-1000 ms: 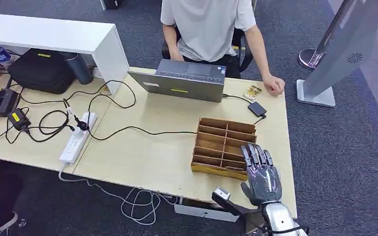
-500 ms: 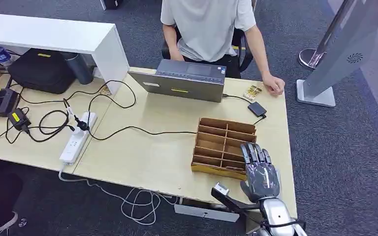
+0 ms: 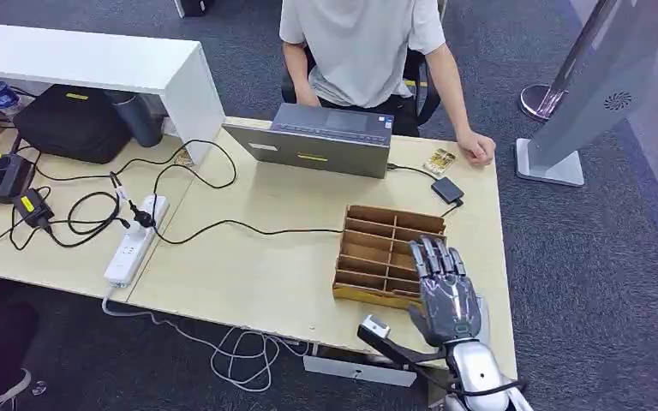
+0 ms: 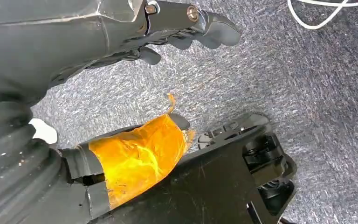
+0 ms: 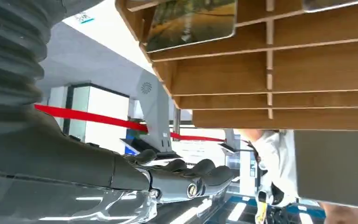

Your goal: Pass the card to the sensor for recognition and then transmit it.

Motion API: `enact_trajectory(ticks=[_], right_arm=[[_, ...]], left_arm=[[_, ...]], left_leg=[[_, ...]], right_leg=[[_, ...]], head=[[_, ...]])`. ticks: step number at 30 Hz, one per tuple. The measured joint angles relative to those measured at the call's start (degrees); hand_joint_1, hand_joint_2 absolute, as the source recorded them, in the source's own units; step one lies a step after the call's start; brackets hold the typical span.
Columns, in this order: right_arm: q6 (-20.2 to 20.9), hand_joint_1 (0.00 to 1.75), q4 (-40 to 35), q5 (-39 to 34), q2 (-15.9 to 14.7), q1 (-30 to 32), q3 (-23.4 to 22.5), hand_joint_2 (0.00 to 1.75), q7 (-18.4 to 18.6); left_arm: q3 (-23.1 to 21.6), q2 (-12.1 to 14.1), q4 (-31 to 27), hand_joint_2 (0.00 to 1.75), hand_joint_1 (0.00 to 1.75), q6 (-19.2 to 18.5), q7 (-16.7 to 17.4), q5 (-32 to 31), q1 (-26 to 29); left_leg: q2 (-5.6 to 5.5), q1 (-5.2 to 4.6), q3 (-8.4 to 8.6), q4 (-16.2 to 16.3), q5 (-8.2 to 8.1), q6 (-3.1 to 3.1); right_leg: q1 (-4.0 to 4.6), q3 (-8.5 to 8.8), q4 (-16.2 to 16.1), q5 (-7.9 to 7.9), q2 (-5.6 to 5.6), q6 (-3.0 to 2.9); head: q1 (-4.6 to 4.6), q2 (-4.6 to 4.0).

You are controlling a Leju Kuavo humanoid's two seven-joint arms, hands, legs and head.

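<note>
Right robot hand (image 3: 447, 291) spread over wooden organizer (image 3: 377, 244) near edge

The right hand (image 3: 445, 287) hovers with fingers spread over the near right corner of the wooden rack (image 3: 387, 251), whose thin dividers leave narrow slots. Bare tabletop (image 3: 257, 265) lies open to the rack's left. Beyond the rack stand a laptop (image 3: 313, 141), a small black box (image 3: 447, 189) and a person's hand (image 3: 477, 151).

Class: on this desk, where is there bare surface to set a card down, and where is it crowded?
Bare: between the power strip, laptop and wooden organizer. Crowded: cables and charger left of the strip; the right hand over the organizer's right end.
</note>
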Motion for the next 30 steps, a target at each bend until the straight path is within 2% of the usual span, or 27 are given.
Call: enact_trajectory(ticks=[14, 30], right_arm=[[0.9, 0.00, 1.4, -1.2, 0.5, 0.0, 0.6, 1.75, 0.2], [1.0, 0.00, 4.6, -1.3, 2.4, -0.9, 1.2, 1.75, 0.0]], left_arm=[[-0.1, 0.0, 0.0, 1.75, 0.00, 0.0, 0.0, -0.2, 0.0], [-0.1, -0.1, 0.0, 1.75, 0.00, 0.0, 0.1, -0.6, -0.1]], left_leg=[[0.00, 0.00, 0.00, 0.0, 0.00, 0.00], [0.00, 0.00, 0.00, 0.0, 0.00, 0.00]], right_leg=[[0.00, 0.00, 0.0, 0.00, 0.00, 0.00], [0.00, 0.00, 0.0, 0.00, 0.00, 0.00]], head=[[0.00, 0.00], [0.00, 0.00]])
